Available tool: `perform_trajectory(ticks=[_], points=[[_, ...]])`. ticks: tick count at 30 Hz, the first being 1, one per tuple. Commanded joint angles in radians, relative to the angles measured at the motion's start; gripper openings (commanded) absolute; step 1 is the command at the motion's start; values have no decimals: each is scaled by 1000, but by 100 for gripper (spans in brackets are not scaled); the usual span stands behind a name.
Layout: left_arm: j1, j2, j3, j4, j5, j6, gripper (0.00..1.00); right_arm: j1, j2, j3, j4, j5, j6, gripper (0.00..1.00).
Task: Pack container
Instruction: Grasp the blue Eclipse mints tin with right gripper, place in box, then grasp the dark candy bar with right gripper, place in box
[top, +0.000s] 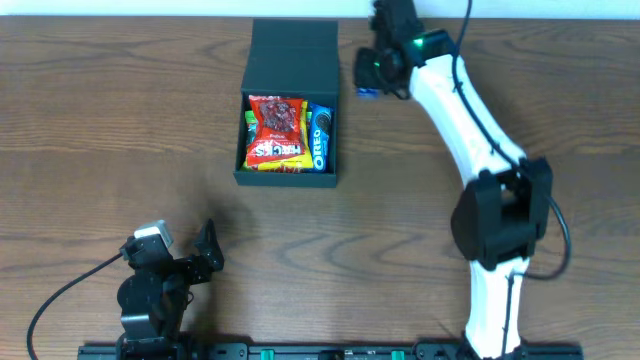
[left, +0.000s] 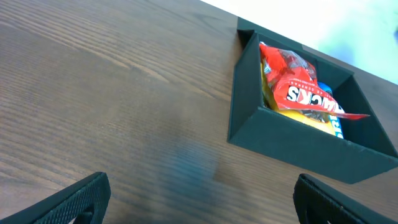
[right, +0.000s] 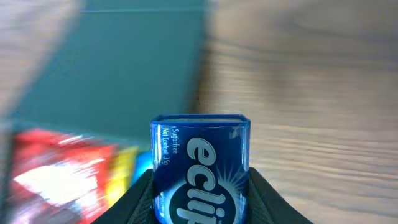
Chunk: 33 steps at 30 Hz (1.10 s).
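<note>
The dark green container (top: 290, 70) stands open at the back middle of the table, its flap lid (top: 294, 40) folded back. Inside lie a red snack packet (top: 275, 130), a blue Oreo packet (top: 320, 135) and something yellow. The container also shows in the left wrist view (left: 298, 140) and, blurred, in the right wrist view (right: 124, 68). My right gripper (top: 368, 85) is shut on a blue Eclipse gum box (right: 200, 168), held just right of the container's back corner. My left gripper (top: 205, 250) is open and empty near the front left (left: 199, 199).
The wooden table (top: 120, 150) spreads to the left and front of the container. The right arm (top: 470, 130) reaches diagonally across the right side from its base at the front. A rail (top: 330, 352) runs along the front edge.
</note>
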<state>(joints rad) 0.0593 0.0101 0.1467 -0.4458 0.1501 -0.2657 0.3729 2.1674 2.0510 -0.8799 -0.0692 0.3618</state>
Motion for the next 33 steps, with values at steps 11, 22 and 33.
perform_trajectory(ticks=[11, 22, 33], points=[[6, -6, -18, -5, -1, -4, 95, 186, 26, 10, -75, 16, 26, 53], [6, -6, -18, -5, -1, -4, 95, 48, 1, 10, -68, 209, -1, 99], [6, -6, -18, -5, -1, -4, 95, -361, 29, 9, -78, 222, -137, 99]])
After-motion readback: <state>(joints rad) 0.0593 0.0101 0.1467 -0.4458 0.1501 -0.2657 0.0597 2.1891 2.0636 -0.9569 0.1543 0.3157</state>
